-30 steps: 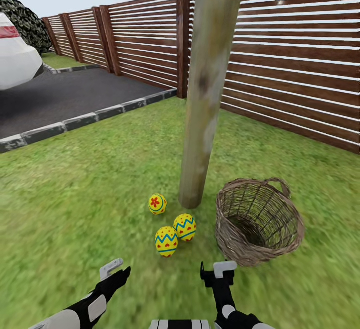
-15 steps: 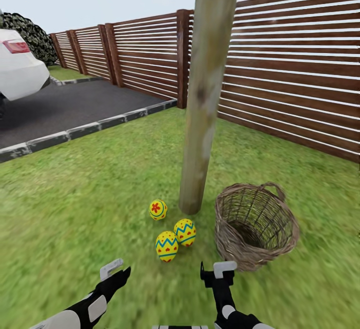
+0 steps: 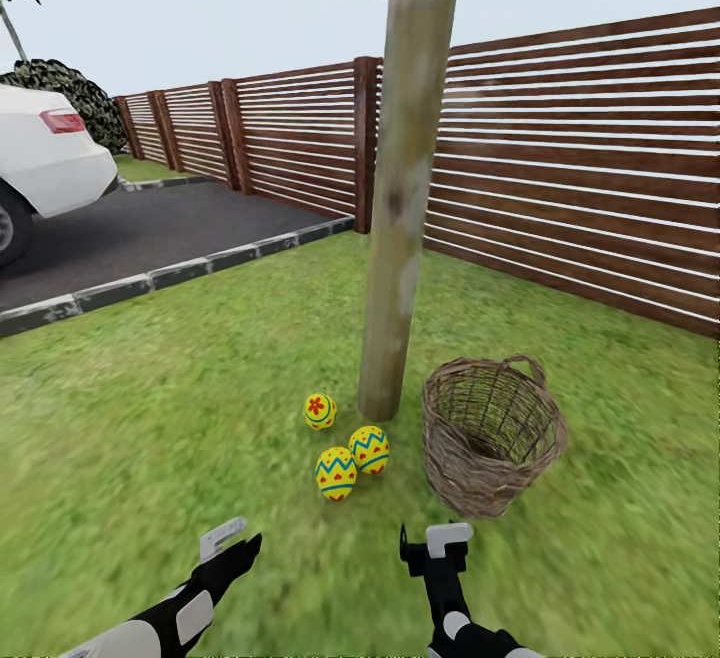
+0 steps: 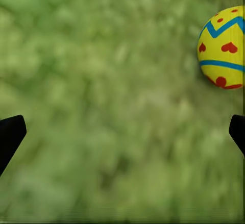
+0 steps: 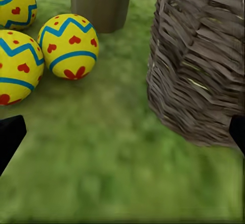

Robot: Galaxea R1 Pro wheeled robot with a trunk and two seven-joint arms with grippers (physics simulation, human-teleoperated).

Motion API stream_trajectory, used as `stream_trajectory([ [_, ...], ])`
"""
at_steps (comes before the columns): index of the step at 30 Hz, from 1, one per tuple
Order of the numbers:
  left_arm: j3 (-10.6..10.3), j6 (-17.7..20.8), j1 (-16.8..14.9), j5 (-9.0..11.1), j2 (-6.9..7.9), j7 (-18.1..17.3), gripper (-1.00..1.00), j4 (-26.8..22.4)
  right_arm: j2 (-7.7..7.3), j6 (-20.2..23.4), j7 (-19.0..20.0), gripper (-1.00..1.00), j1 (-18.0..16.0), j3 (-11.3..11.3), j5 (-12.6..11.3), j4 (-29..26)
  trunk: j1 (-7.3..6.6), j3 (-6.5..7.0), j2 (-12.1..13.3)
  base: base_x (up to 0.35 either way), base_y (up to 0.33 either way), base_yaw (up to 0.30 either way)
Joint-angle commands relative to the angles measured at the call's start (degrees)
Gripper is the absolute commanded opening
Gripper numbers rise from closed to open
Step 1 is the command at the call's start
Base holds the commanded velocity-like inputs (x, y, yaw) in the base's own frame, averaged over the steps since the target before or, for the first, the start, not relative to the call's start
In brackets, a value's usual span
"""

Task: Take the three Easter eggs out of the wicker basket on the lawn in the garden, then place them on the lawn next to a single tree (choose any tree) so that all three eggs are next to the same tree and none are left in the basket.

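Three yellow Easter eggs lie on the lawn (image 3: 180,418) at the foot of the tree (image 3: 400,238): one with a red flower (image 3: 320,411), and two with blue zigzags (image 3: 369,450) (image 3: 336,473). The wicker basket (image 3: 490,433) stands just right of the trunk, and I see no egg inside it. My left gripper (image 3: 245,533) hovers open over grass, short of the eggs; its wrist view catches one egg (image 4: 222,48). My right gripper (image 3: 430,541) is open too, low between the eggs (image 5: 69,45) and the basket wall (image 5: 199,60).
A brown slatted fence (image 3: 560,168) runs behind the tree. A dark paved driveway (image 3: 150,233) with a grey kerb (image 3: 180,273) lies at the back left, with a white car (image 3: 45,163) on it. Open grass spreads to the left and right.
The head camera has tilted upward, so the fence, car and sky show more. Eggs, basket and tree have not moved on the lawn. Both arms keep their pose.
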Motion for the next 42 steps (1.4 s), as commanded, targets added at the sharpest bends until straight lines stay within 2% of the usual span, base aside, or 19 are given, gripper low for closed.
stream_trajectory([
  [1,0.03,-0.11,-0.04,0.6,0.03,-0.39,1.0,0.1,0.0,-0.12,-0.36,1.0,-0.03,0.48,-0.3,-0.03,-0.05,0.18,0.0,-0.106,0.0,0.0],
  [3,0.03,-0.11,-0.04,0.6,0.01,-0.39,1.0,0.1,0.0,-0.15,-0.36,1.0,-0.03,0.49,-0.3,-0.03,-0.15,0.61,0.12,-0.07,0.0,0.0],
  [42,0.03,-0.11,0.12,0.6,-0.1,-0.28,1.0,0.1,0.17,-0.19,-0.27,1.0,0.23,0.58,-0.3,-0.03,-8.72,7.61,15.77,-0.004,0.0,0.0],
])
